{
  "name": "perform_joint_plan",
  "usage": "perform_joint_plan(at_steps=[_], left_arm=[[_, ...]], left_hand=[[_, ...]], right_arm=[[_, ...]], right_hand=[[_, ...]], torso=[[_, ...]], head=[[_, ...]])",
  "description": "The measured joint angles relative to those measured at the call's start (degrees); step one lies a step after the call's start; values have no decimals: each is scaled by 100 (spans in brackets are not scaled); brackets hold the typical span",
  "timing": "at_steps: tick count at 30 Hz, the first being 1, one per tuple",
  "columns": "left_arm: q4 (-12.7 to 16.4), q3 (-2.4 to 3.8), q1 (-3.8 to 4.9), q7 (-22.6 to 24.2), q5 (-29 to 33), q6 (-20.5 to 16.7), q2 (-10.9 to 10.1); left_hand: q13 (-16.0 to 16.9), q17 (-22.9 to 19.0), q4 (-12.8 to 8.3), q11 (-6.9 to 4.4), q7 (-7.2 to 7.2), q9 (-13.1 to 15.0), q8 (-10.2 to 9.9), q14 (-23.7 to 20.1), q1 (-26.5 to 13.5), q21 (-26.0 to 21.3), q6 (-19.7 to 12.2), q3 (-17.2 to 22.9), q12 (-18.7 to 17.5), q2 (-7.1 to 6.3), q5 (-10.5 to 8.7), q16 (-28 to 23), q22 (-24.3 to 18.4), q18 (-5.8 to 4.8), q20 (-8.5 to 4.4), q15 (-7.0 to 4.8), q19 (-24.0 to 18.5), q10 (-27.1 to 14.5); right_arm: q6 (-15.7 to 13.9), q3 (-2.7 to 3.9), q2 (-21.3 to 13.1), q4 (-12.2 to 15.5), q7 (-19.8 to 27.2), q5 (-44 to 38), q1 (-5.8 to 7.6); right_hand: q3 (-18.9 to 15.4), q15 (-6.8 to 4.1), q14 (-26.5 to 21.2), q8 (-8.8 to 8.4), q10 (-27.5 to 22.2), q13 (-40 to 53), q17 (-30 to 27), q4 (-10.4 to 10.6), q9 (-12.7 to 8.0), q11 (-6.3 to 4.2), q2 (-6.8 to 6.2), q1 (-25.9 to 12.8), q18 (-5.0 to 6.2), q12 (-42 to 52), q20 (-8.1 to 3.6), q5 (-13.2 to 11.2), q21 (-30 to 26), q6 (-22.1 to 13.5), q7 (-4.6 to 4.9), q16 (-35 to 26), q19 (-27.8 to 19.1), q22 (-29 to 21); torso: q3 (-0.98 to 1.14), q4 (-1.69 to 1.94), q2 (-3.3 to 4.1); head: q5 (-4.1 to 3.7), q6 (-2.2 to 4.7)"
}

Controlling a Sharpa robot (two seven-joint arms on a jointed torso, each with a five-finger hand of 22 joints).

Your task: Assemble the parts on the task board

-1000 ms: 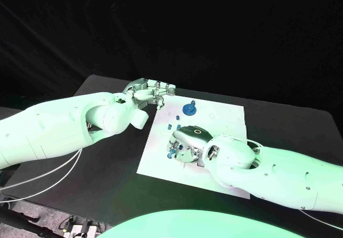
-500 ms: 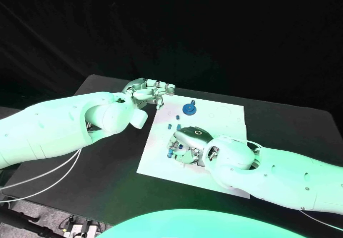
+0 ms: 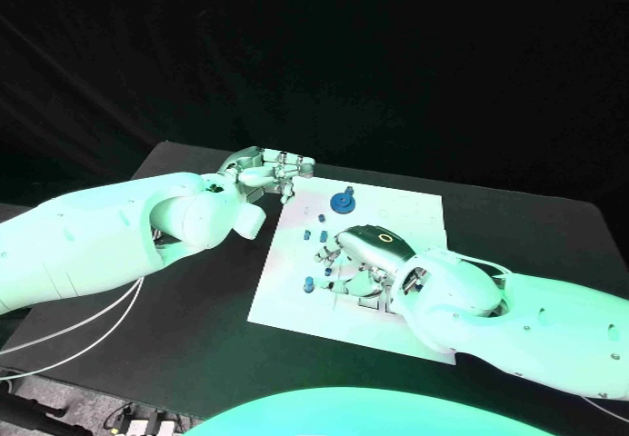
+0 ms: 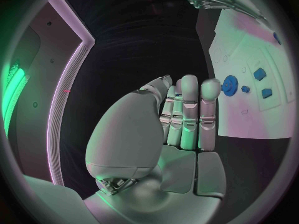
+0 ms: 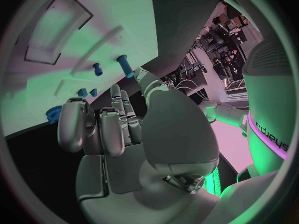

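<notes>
The white task board [image 3: 406,213] lies in the middle of the black table. A blue gear [image 3: 344,200] stands near its far edge, and the left wrist view has the gear [image 4: 229,83] just past my fingertips. Small blue parts [image 3: 314,234] sit left of centre, and one blue peg [image 3: 305,286] stands nearer the left edge. My left hand [image 3: 269,168] hovers off the board's far left corner, fingers straight and empty [image 4: 187,114]. Over the board's middle, my right hand [image 3: 356,263] holds nothing; its fingers [image 5: 102,127] stretch toward two upright blue pegs [image 5: 124,65].
Bare black table [image 3: 196,300] surrounds the board on every side. Shallow cut-out recesses [image 5: 53,32] mark the board's surface. Both white forearms reach in low over the table, the right one [image 3: 524,318] covering the board's near right corner.
My right hand has lifted and opened from its curled pose over the board's left-centre, clearing the two blue pegs by its fingers. My left hand has barely moved.
</notes>
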Motion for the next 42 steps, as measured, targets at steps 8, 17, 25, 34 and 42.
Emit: perform_joint_plan(at_steps=[8, 17, 25, 34, 42], left_arm=[[-22, -27, -2, -6, 3, 0, -12], [-50, -80, -5, -8, 42, 7, -23], [-58, -95, -8, -6, 65, 23, -25], [-57, -99, -11, -3, 74, 37, -42], [-53, -100, -12, -2, 79, 46, -56]], left_hand=[[0, -6, 0, 0, 0, 0, 0, 0, 0, 0, 0, 0, 0, 0, 0, 0, 0, 0, 0, 0, 0, 0], [5, -11, 0, 0, 0, -6, 0, 0, 0, 0, 0, 0, 0, 0, 0, 0, 0, 0, 0, 0, 0, 0], [5, -10, 0, -21, 0, -6, 0, 0, 0, 0, 0, 0, 0, 0, 0, 0, 0, 0, 0, 0, 0, -21], [4, -10, 0, -21, 0, -6, 0, 0, 0, 0, 0, 0, 0, 0, 0, 0, 0, 0, 0, 0, 0, -20], [4, -10, 0, -21, 0, -5, 0, 0, 0, 0, 0, 0, 0, 0, 0, 0, 0, 0, 0, 0, 0, -20]], right_arm=[[-241, 46, -1226, 333, 30, 846, 373], [-313, -40, -2168, 675, -179, 1599, 295], [-327, -76, -2388, 897, -638, 1484, -13], [-299, -85, -2350, 937, -1061, 1149, -162], [-234, -89, -2276, 909, -1324, 885, -240]], right_hand=[[-317, -259, 5, 286, 1381, 504, 279, 317, 150, -351, 143, -338, 0, 937, -199, 139, 447, 578, -249, 174, 199, -1], [-1304, -476, 1, 639, 1772, 5876, 290, 746, 671, -572, 290, -478, -94, 6034, -453, 630, 976, 772, -465, 580, 206, -1], [-1854, -475, 1, 773, 1811, 6710, 290, 982, 943, -568, 375, -615, -94, 6716, -452, 713, 1088, 717, -484, 645, 206, -2], [-2096, -475, 0, 879, 1869, 6901, 289, 1006, 1090, -586, 463, -863, -94, 6830, -452, 760, 1112, 709, -492, 645, 206, -2], [-2143, -475, 0, 928, 1890, 6961, 289, 1006, 1158, -607, 492, -942, -93, 6859, -452, 835, 1154, 710, -493, 667, 206, -3]], torso=[[-10, -42, -37], [4, -143, -105], [14, -208, -138], [14, -213, -144], [9, -215, -144]], head=[[-354, 80], [-777, 74], [-938, 10], [-977, -35], [-961, -58]])
